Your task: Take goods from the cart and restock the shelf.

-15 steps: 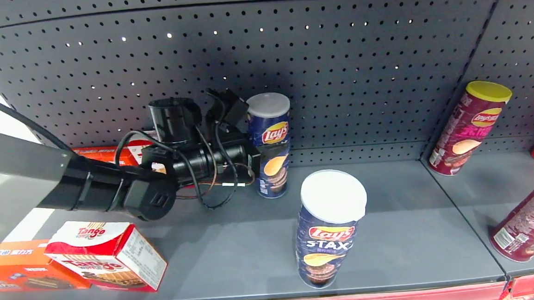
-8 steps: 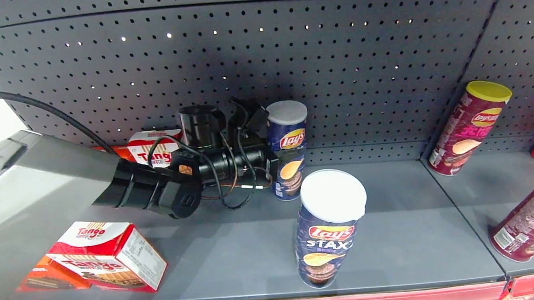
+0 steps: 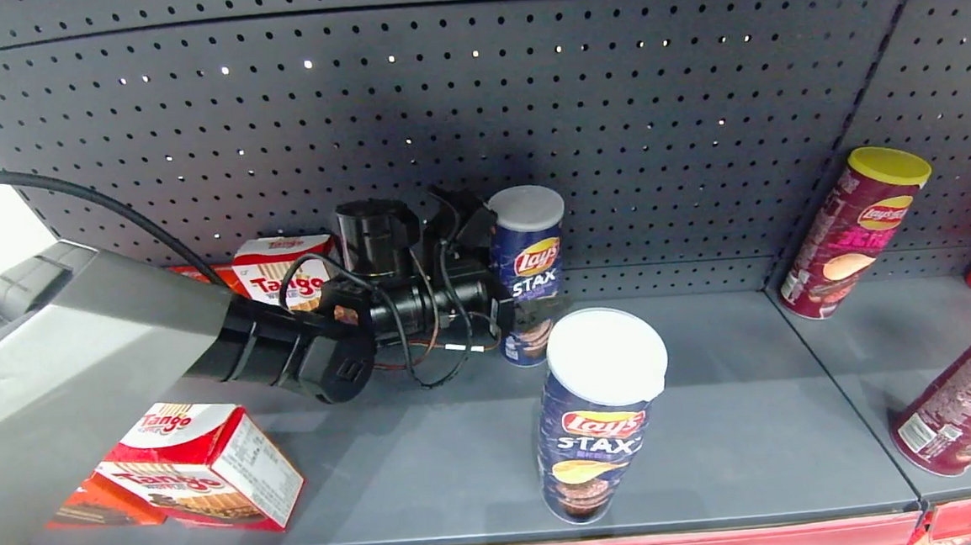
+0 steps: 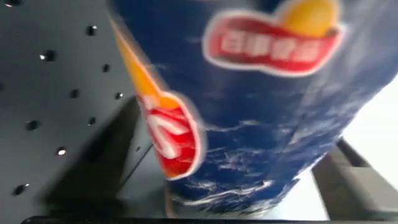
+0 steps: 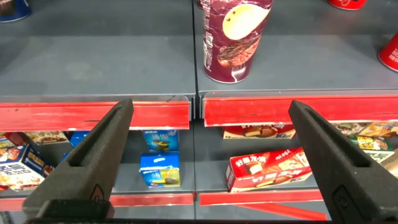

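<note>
Your left gripper [image 3: 511,309] was opening around the tall blue cardboard crisp can with a grey lid [image 3: 527,270]. The can stood upright at the far side of the grey metal shelf [image 3: 429,444], just beside the perforated back panel [image 3: 612,130]. Your right gripper [image 5: 210,106] was spread wide and held nothing, near the red front edge [image 5: 155,115].

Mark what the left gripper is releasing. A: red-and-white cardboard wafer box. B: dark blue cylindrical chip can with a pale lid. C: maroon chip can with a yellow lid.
B: the left gripper is releasing the dark blue cylindrical chip can with a pale lid, upright near the pegboard back wall.
</note>
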You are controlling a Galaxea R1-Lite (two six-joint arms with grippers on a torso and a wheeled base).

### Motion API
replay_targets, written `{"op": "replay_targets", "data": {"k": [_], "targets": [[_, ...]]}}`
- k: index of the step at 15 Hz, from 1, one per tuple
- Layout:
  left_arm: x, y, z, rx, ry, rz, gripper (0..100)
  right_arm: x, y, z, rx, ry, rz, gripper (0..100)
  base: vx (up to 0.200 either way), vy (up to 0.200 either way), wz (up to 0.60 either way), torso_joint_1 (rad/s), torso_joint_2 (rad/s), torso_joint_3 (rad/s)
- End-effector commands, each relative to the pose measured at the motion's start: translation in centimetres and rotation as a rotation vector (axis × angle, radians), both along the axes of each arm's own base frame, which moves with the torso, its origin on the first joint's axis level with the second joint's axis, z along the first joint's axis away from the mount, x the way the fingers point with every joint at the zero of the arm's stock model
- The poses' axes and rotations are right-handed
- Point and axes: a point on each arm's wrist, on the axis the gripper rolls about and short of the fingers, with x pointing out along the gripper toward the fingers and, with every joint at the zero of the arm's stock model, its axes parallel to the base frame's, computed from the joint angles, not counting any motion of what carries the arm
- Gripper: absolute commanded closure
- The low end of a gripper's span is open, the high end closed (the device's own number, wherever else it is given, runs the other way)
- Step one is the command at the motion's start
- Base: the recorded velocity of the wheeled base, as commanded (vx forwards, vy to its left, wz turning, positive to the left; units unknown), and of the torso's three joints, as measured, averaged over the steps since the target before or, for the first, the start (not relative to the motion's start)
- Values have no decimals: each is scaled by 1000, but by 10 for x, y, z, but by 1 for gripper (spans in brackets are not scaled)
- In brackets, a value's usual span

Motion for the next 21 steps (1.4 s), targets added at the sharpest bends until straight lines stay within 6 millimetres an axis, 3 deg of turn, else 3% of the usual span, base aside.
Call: {"op": "replay_targets", "data": {"k": [1,8,11,15,21], "targets": [[-3,0,-2,6,13,-1,0,0,0,0,-1,2,1,0,0,0,0,0,0,0],[-32,19,39,25,24,95,0,0,0,0,-1,2,1,0,0,0,0,0,0,0],[-55,35,57,95,34,108,0,0,0,0,-1,2,1,0,0,0,0,0,0,0],[-68,44,53,159,66,137,0,0,0,0,-1,2,1,0,0,0,0,0,0,0],[-63,59,54,254,43,302,0,0,0,0,-1,2,1,0,0,0,0,0,0,0]]}}
